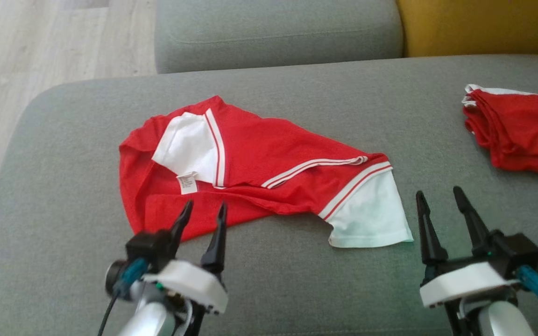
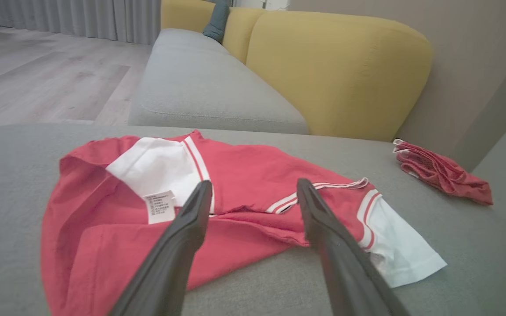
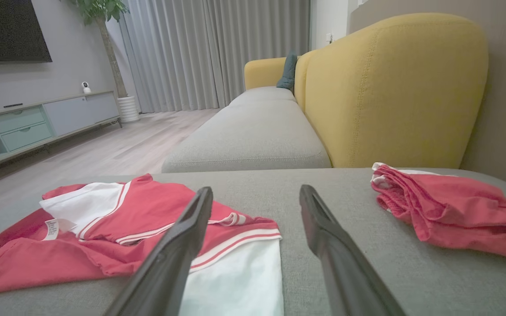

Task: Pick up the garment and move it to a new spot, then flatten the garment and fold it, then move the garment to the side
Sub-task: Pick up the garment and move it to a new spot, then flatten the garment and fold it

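Red and white, the shirt (image 1: 250, 168) lies rumpled on the grey sofa seat (image 1: 297, 280), our left pincer (image 1: 206, 204) at its near hem (image 1: 255, 212) and our right pincer (image 1: 438, 191) beside its sleeve (image 1: 371, 214), both wide and empty, so we judge the pick-up is pending: lower both and pinch cloth.

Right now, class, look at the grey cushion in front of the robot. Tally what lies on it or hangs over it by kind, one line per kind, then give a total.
Garments: 2 (spread red-and-white garment, bunched red garment)
Grippers: 2 (left gripper, right gripper, both open)
Total: 4
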Robot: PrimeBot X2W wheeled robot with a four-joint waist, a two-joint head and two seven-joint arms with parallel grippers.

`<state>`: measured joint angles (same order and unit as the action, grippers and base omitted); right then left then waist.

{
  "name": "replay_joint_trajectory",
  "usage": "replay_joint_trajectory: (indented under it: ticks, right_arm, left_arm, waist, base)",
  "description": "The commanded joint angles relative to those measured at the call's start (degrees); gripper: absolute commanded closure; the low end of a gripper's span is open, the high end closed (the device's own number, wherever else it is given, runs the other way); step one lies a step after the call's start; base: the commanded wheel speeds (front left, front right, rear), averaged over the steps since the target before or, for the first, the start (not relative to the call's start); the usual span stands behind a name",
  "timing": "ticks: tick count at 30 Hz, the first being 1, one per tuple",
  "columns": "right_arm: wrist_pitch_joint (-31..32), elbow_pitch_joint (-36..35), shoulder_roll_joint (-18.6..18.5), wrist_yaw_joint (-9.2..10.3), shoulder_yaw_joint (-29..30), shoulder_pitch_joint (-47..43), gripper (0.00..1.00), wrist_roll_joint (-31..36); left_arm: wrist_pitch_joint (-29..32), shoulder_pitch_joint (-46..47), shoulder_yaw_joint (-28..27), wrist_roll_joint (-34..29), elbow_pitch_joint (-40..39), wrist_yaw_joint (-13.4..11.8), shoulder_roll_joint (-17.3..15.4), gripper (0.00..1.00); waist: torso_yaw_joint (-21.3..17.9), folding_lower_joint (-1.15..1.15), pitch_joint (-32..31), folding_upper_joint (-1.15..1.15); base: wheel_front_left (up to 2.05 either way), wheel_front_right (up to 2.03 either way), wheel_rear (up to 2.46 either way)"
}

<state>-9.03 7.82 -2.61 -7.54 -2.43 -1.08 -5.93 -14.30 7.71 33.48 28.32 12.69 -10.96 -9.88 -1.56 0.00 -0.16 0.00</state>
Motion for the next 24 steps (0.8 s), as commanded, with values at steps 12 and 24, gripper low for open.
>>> replay_joint_trajectory:
  ticks: [12, 24]
  right_arm:
    - [-0.2, -2.0, -0.3, 0.05, -2.2, -0.2, 0.00, -1.4]
    - [-0.3, -1.9, -0.3, 0.05, -2.9, 0.7, 0.00, -1.6]
  left_arm:
    - [-0.7, -5.4, -7.8, -3.2, -5.8, 0.5, 0.5, 0.00]
    - [-0.2, -3.6, -9.1, -4.3, -1.5, 2.5, 1.0, 0.00]
  waist:
    - [1.8, 0.00, -0.6, 0.00]
    - [1.8, 0.00, 0.3, 0.00]
  base:
    - [0.00, 0.00, 0.00]
    - [0.00, 0.00, 0.00]
